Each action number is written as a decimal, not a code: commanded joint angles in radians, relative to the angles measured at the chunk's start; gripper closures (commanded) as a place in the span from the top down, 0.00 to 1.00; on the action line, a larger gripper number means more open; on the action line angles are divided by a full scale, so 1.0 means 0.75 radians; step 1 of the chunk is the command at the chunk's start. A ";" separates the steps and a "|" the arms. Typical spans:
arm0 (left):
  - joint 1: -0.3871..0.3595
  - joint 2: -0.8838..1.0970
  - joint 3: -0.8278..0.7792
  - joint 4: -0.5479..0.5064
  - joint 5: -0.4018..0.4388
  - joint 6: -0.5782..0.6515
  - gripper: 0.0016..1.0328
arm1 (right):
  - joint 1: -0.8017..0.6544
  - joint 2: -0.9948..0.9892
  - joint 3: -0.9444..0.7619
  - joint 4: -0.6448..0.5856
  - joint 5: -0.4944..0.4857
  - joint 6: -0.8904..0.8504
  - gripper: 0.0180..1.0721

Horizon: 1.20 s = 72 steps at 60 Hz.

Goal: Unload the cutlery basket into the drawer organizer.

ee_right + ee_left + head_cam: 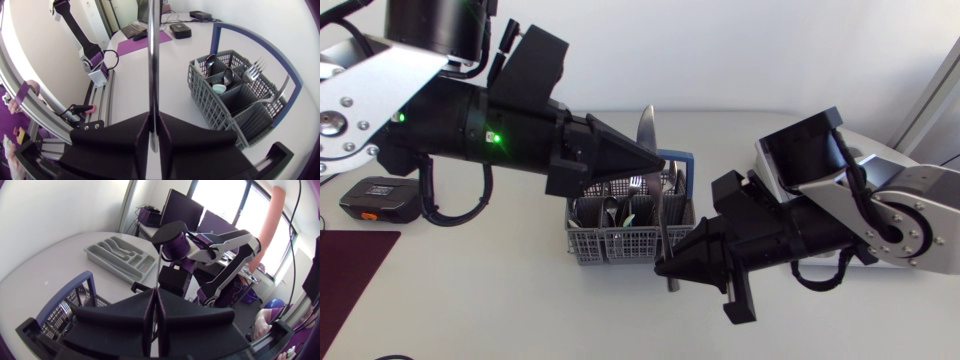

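Knife stands blade up above the grey cutlery basket, pinched between the closed fingers of the left gripper. At the basket's right side the right gripper is clamped on a thin steel piece, the handle of the same knife. The drawer organizer lies well apart from the basket on the table.

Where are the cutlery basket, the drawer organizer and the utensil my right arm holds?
cutlery basket (616, 244), head view, grey front wall.
drawer organizer (119, 254), left wrist view, middle compartments.
utensil (152, 60), right wrist view, middle of its metal shaft.
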 commanded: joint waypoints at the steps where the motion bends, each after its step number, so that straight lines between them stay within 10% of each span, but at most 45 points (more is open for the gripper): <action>1: 0.023 0.017 -0.019 0.018 0.009 -0.026 0.04 | -0.014 -0.024 0.005 -0.019 0.003 -0.004 0.06; 25: 0.046 0.032 0.026 0.139 -0.034 -0.110 0.87 | -0.024 -0.081 -0.062 -0.039 0.014 -0.018 0.06; 55: 0.201 0.005 0.124 0.352 -0.069 -0.323 0.92 | -0.177 -0.163 -0.166 -0.066 0.040 -0.065 0.06; 72: 0.256 0.015 0.094 0.342 -0.229 -0.225 0.92 | -0.642 -0.169 -0.087 -0.195 0.036 -0.233 0.06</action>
